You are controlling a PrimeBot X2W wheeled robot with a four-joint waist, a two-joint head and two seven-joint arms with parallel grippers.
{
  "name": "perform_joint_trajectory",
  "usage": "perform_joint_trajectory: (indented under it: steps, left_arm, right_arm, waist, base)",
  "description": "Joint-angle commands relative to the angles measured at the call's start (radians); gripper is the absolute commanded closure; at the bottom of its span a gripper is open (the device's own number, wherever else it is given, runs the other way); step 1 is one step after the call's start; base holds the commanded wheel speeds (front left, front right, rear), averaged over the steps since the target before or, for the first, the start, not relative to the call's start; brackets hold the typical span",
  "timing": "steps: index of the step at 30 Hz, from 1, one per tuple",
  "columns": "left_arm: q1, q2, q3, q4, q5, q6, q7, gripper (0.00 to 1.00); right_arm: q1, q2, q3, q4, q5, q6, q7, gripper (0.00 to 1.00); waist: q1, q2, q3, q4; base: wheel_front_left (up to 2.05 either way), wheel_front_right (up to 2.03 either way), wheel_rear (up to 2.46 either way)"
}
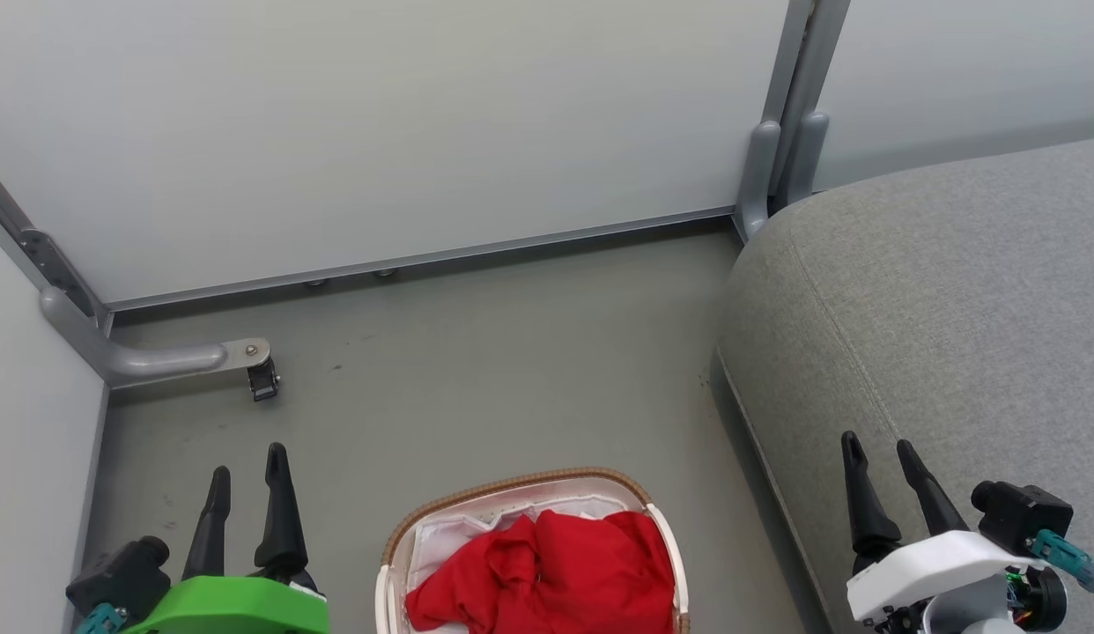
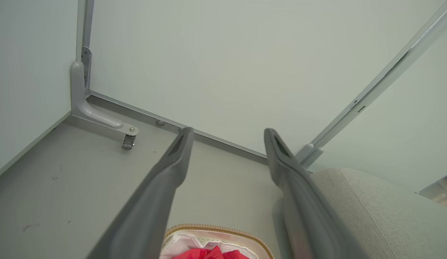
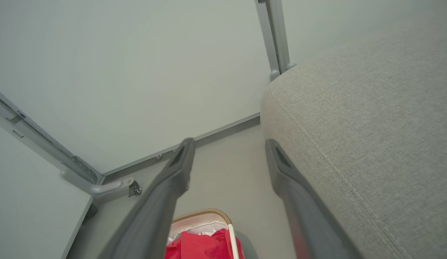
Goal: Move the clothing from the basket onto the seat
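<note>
Red clothing (image 1: pixel 547 572) lies crumpled in the basket (image 1: pixel 521 486), a cream basket with a brown woven rim and white liner, standing on the floor at the bottom middle of the head view. The grey seat (image 1: pixel 943 308) rises to its right. My left gripper (image 1: pixel 246 480) hovers open to the left of the basket, nothing between its fingers. My right gripper (image 1: pixel 877 453) stands open over the seat's front edge, also empty. The left wrist view shows the basket rim (image 2: pixel 223 229) and red clothing (image 2: pixel 209 254) below the left gripper (image 2: pixel 227 136). In the right wrist view the clothing (image 3: pixel 202 246) shows at the bottom between the fingers, and the seat (image 3: pixel 371 136) to the right.
Pale partition walls (image 1: pixel 380 132) close off the back and left. A grey metal foot with a caster (image 1: pixel 261 379) sticks out onto the floor at the left. A grey post (image 1: pixel 780 158) stands at the seat's far corner. Bare grey floor (image 1: pixel 494 370) lies beyond the basket.
</note>
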Motion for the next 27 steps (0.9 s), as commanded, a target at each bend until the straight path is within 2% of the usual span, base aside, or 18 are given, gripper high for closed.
perform_joint_trajectory:
  steps: [1, 27]
  left_arm:
    - [0.009, 0.008, -0.001, -0.005, 0.03, 0.001, -0.009, 0.0]
    - [0.031, 0.01, -0.015, 0.027, 0.202, 0.006, -0.066, 0.0]
  right_arm:
    - [0.012, -0.007, 0.002, -0.01, -0.027, 0.0, -0.01, 0.0]
    - [0.032, -0.009, 0.029, -0.024, -0.238, 0.0, -0.067, 0.0]
  waist:
    - [0.0, -0.0001, 0.0, 0.0]
    - [-0.0001, -0.0001, 0.003, 0.008]
  base:
    - [0.0, 0.0, 0.0]
    - [0.0, 0.0, 0.0]
